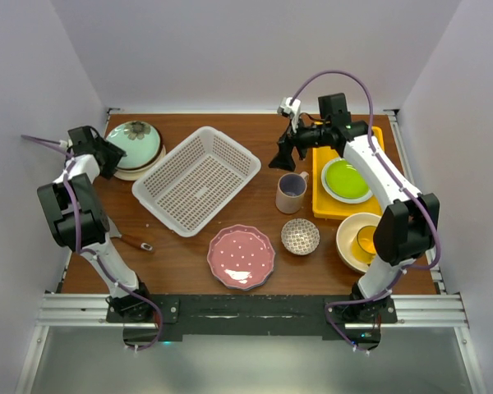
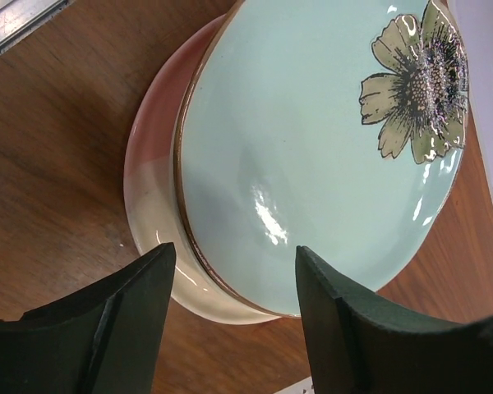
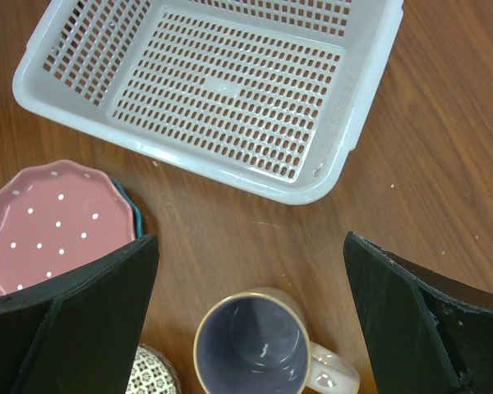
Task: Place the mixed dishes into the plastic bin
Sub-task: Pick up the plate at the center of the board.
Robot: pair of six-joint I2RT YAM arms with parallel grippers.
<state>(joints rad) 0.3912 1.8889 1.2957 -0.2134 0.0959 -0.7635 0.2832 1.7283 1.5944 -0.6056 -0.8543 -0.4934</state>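
Observation:
The white plastic bin [image 1: 195, 179] sits empty mid-table and also shows in the right wrist view [image 3: 230, 90]. My left gripper [image 1: 115, 154] is open, its fingers [image 2: 115, 328] straddling the near rim of a mint flower plate [image 2: 312, 164] stacked on a pink-and-cream plate [image 2: 152, 197]. My right gripper [image 1: 284, 158] is open and empty, hovering above the beige mug [image 1: 292, 193], which stands upright [image 3: 255, 345]. A pink dotted plate [image 1: 241, 256] lies on a blue plate [image 3: 134, 215]. The small patterned bowl [image 1: 300, 236] is beside it. The large cream bowl [image 1: 353, 246] holds a yellow mug [image 1: 366, 240].
A yellow tray [image 1: 320, 205] at the right carries a green plate [image 1: 345, 180]. A wooden-handled utensil [image 1: 135, 242] lies near the left arm. White walls enclose the table on three sides.

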